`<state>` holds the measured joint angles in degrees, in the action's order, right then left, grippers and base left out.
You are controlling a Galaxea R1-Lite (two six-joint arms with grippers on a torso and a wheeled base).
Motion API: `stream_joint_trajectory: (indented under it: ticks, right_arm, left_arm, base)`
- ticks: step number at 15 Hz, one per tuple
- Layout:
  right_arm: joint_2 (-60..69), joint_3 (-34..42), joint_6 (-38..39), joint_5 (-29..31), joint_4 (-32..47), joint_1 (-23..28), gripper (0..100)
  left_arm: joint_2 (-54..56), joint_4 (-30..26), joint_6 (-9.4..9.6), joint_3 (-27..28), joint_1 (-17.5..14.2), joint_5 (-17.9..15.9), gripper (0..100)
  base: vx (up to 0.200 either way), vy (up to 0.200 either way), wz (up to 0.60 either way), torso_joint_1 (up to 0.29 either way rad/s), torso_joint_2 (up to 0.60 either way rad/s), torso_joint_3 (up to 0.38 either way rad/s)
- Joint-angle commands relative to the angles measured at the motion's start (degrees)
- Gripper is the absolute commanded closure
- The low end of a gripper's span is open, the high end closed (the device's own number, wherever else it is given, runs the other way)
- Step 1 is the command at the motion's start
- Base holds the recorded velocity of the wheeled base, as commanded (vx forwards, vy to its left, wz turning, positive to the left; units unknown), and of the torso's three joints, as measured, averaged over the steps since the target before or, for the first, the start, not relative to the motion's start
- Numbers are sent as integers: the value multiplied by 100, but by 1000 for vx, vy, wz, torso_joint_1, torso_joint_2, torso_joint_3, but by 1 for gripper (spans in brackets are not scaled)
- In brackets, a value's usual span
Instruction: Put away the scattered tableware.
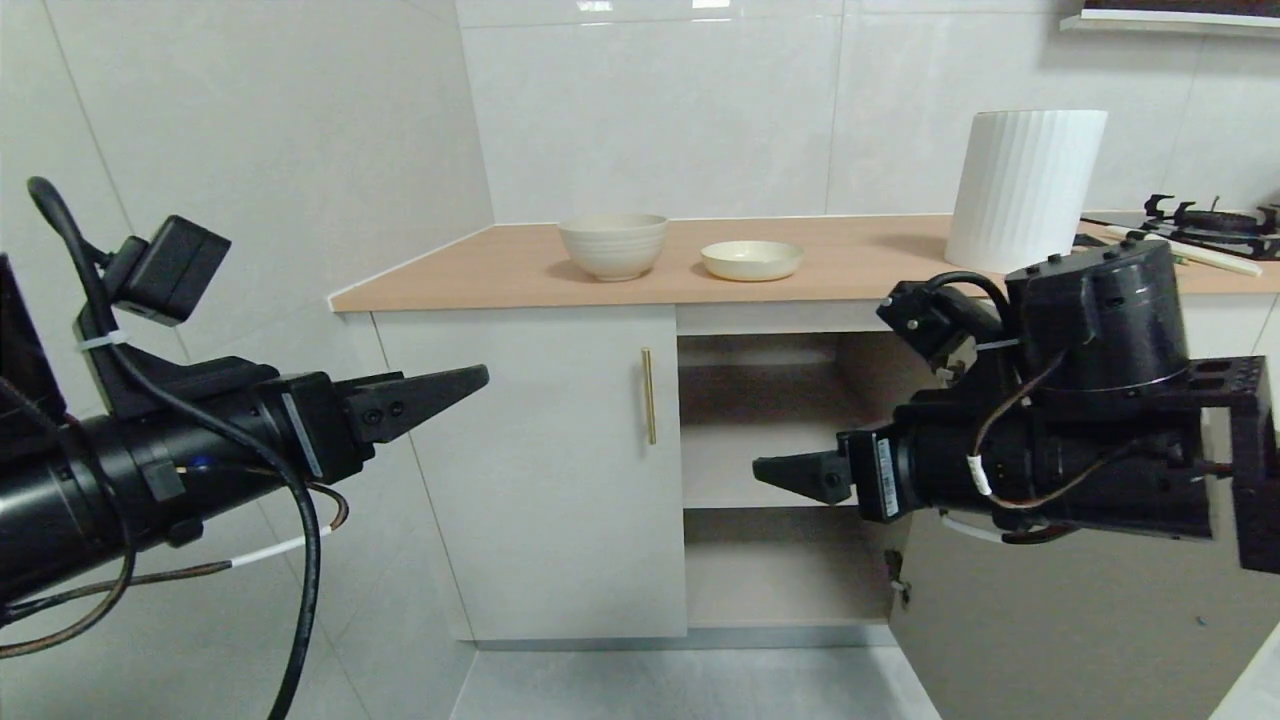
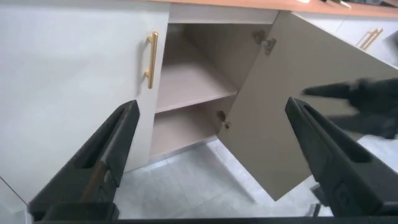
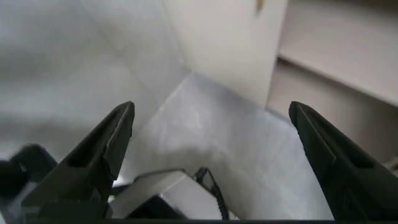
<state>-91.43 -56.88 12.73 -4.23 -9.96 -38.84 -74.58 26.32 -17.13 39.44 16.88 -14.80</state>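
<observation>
A cream bowl (image 1: 613, 245) and a shallow cream dish (image 1: 752, 260) sit near each other, not touching, on the wooden countertop (image 1: 480, 270). A white ribbed cylinder (image 1: 1025, 190) stands farther right, and chopsticks (image 1: 1190, 255) lie by the gas hob (image 1: 1210, 218). Below the dish the cabinet's right door (image 2: 298, 106) stands swung open onto a shelf (image 1: 760, 465), while the left door with its brass handle (image 1: 647, 395) is closed. Both arms hang before the cabinet below counter level, the left gripper (image 2: 211, 118) and the right gripper (image 3: 211, 118) each with jaws spread wide, holding nothing.
</observation>
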Motion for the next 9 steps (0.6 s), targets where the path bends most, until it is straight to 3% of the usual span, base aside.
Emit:
stream_joint_trajectory:
  ticks: [1, 2, 5, 9]
  right_arm:
    - [442, -25, 19, 10, 266, 105, 0]
    - [582, -34, 28, 28, 600, 105, 0]
    - [749, -34, 28, 71, 864, 105, 0]
    - [811, -42, 37, 194, 864, 105, 0]
  left_arm:
    - [-83, 22, -71, 3, -45, 3, 0]
    - [-65, 22, -168, 20, -45, -5, 0]
    - [-56, 5, -159, 11, -45, -14, 0]
    - [49, -30, -151, 11, -45, -23, 0]
  base:
    - [0, 0, 0, 0, 0, 0]
    - [0, 0, 0, 0, 0, 0]
    - [0, 0, 0, 0, 0, 0]
    - [200, 0, 0, 2, -2, 4]
